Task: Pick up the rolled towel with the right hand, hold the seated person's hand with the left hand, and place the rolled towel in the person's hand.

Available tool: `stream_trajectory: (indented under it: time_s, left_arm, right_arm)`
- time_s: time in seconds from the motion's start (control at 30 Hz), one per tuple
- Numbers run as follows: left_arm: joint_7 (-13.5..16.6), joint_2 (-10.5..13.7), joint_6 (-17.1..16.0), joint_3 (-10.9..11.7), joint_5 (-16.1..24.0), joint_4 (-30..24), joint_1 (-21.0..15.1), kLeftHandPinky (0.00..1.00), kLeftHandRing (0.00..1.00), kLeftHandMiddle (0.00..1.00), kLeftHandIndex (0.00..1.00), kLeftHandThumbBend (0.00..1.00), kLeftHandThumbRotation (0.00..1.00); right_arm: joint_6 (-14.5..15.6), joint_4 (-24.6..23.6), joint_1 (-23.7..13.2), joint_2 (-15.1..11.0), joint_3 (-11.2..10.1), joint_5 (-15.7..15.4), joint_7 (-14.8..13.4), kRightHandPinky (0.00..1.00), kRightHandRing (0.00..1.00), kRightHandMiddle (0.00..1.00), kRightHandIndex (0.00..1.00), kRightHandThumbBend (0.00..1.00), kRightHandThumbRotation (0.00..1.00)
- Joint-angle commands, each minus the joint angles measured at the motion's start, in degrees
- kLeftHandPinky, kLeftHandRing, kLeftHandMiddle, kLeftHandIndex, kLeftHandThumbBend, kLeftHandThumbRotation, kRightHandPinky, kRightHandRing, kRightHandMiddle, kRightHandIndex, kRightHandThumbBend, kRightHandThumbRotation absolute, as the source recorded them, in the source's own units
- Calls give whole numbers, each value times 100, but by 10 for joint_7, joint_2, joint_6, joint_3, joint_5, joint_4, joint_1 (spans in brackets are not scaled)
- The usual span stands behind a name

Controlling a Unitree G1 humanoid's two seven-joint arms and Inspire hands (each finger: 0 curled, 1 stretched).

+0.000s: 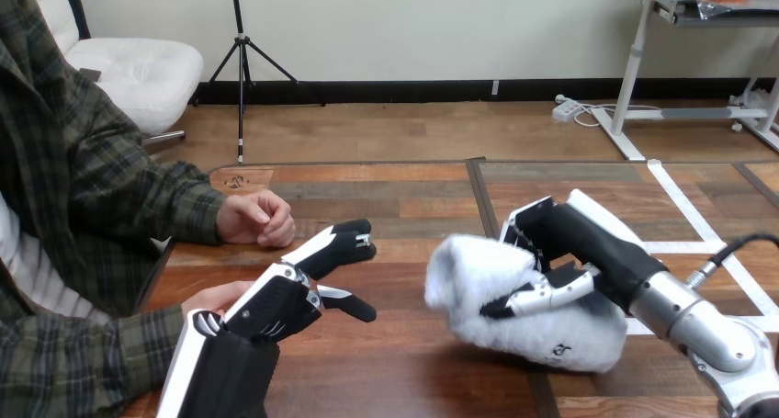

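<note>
Both of the person's hands are at the left: the farther hand lies on the brown wooden table, and the nearer hand is just beside the robot's left hand. That hand's straight fingers hold nothing and should close gently round it. To the right, the right hand clasps the fluffy white rolled towel at mid-table.

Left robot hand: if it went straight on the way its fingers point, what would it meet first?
Probably nothing: the left robot hand points up-right across bare table, passing between the person's upper hand and the rolled towel in the right robot hand. Depth is unclear, so clearance is uncertain.
</note>
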Motion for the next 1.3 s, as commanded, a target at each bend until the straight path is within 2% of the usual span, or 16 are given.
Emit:
stream_trajectory:
  time_s: [0.0, 0.13, 0.43, 0.6, 0.7, 0.83, 1.0, 1.13, 1.27]
  left_arm:
    - [11, -6, -3, 20, 25, -7, -24, 56, 79, 84, 78, 100, 40]
    - [14, -5, -2, 24, 30, -4, -24, 55, 79, 84, 79, 100, 41]
    - [19, -6, 5, 23, 31, -6, -19, 57, 80, 85, 79, 100, 38]
    - [22, -6, 8, 23, 36, -9, -19, 60, 81, 86, 80, 100, 34]
    - [28, -9, 13, 29, 53, -15, -16, 61, 82, 86, 81, 100, 33]
    - [43, -17, 13, 47, 93, -21, -13, 64, 83, 87, 81, 100, 33]
    - [63, -24, 22, 63, 135, -32, -8, 68, 85, 87, 82, 100, 29]
    - [87, -33, 38, 87, 196, -58, 3, 72, 86, 87, 83, 100, 29]
    - [106, -34, 50, 100, 238, -85, 14, 77, 87, 87, 83, 100, 30]
  right_arm:
    - [-5, -31, -12, 23, -52, 58, 41, 14, 20, 27, 26, 68, 0]
    - [4, -37, -10, 34, -82, 104, 87, 14, 20, 27, 27, 68, 0]
    - [28, -54, -7, 53, -131, 180, 168, 14, 20, 27, 27, 67, 0]
    - [42, -62, -5, 60, -149, 206, 197, 13, 19, 27, 28, 67, 0]
    - [47, -68, -3, 63, -158, 219, 216, 13, 19, 27, 28, 67, 0]
    - [62, -78, -2, 71, -172, 242, 244, 13, 19, 27, 28, 67, 0]
    - [75, -89, 1, 77, -182, 255, 260, 14, 20, 27, 28, 68, 0]
    - [73, -100, 5, 81, -188, 261, 270, 14, 20, 27, 28, 69, 0]
    - [78, -106, 8, 84, -194, 269, 284, 14, 20, 27, 28, 69, 0]
